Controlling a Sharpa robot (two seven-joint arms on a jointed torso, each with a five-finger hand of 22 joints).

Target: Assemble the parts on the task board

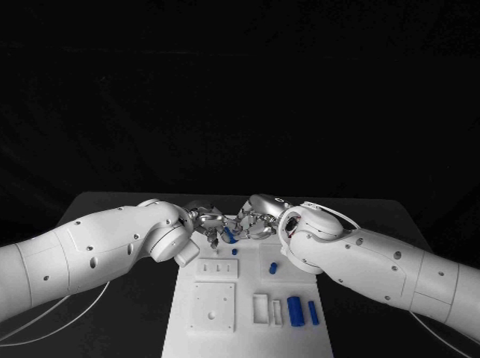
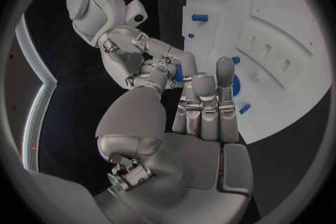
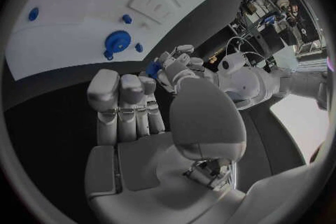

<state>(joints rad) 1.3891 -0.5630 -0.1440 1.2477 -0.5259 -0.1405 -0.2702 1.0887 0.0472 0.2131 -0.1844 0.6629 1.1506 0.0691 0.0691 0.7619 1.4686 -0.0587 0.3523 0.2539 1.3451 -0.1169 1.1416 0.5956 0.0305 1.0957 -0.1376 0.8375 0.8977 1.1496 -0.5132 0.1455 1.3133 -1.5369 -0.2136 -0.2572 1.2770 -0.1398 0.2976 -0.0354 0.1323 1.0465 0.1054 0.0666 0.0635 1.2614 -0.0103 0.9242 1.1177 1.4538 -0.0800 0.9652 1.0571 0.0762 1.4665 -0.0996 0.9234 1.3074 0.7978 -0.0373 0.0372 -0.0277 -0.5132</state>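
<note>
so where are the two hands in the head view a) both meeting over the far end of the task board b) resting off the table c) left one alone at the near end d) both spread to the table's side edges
a: the left hand and right hand come together, fingertips close, above the far end of the white task board, with a blue part between them.

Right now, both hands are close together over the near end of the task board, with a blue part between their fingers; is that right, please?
Not quite. The left hand and the right hand are close together over the far end of the task board, not the near end, as the head view shows. A blue part does sit between their fingers.
</note>
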